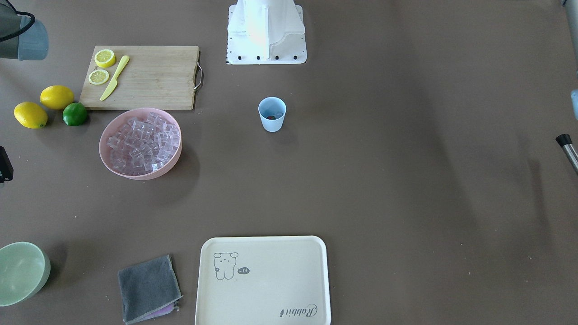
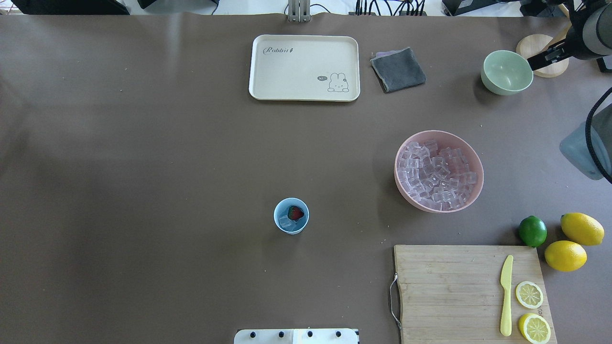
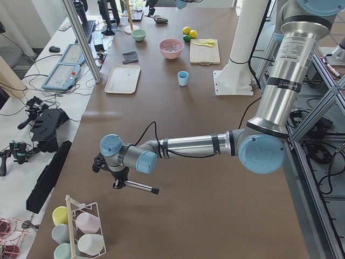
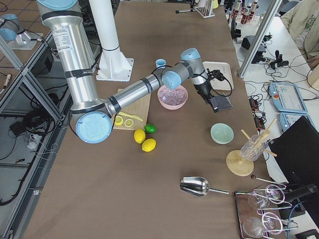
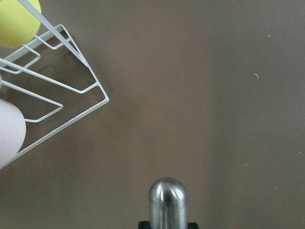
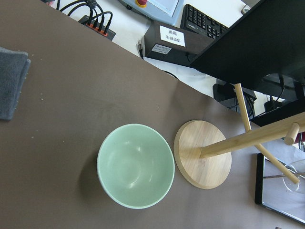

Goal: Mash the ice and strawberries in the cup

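Gripping steel muddler (image 3: 139, 187) in left claw (image 3: 119, 184); right claw (image 4: 215, 103) empty, open or shut unreadable. Cup (image 2: 291, 216) far off, likely light, tippy: brace its wall. Ice (image 2: 285, 222) hard, slippery.

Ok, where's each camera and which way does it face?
Front-facing: across the table, facing the robot base; cup mid-table.
Overhead: behind the base, looking down; shares that cup.
Exterior left: table end, left arm nearest.
Exterior right: opposite end, right arm nearest.
Left wrist: down at wire rack, rod.
Right wrist: down at green bowl.
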`<state>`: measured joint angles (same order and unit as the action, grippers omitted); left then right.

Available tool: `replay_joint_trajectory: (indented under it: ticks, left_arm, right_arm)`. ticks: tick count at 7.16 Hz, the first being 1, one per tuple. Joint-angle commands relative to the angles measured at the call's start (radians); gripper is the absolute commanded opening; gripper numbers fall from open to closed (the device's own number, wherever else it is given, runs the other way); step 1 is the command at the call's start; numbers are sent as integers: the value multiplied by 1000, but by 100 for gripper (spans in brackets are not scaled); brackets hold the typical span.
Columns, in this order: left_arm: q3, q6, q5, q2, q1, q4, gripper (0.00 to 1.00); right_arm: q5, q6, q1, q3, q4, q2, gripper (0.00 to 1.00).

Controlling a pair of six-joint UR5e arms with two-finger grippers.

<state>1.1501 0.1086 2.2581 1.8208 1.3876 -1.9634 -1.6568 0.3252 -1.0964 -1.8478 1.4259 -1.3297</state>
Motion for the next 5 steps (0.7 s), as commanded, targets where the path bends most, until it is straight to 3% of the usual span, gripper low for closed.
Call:
replay_joint_trajectory:
  ticks: [1, 5]
  left_arm:
    - [-6, -1, -57, -11, -36, 1, 0]
    - [4, -1, -60, -41, -81, 11, 0]
  right_arm:
    - [25, 0, 12, 5, 1, 9, 100]
    - [3, -2, 12, 2, 2, 4, 100]
